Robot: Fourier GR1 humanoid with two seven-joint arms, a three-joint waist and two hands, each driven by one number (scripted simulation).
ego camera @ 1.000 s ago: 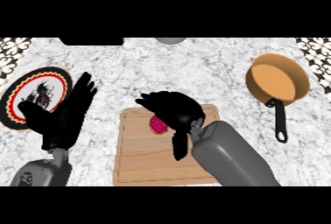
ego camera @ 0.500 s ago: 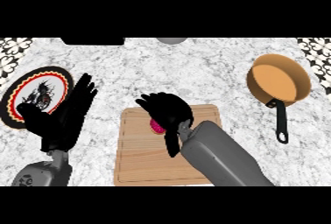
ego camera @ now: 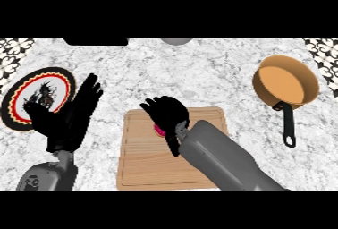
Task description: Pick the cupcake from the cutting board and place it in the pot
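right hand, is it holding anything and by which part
The right hand curls over the pink cupcake on the cutting board; the hold point is hidden.

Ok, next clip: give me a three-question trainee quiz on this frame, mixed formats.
1. True or false: the cupcake already sits in the pot.
2. Which robot hand is curled over the cupcake? A. left B. right C. neither
3. Fill in: the left robot hand shows open, fingers up, beside the patterned ____.

Key:
1. False; it is on the cutting board, mostly hidden under the right robot hand.
2. B
3. plate
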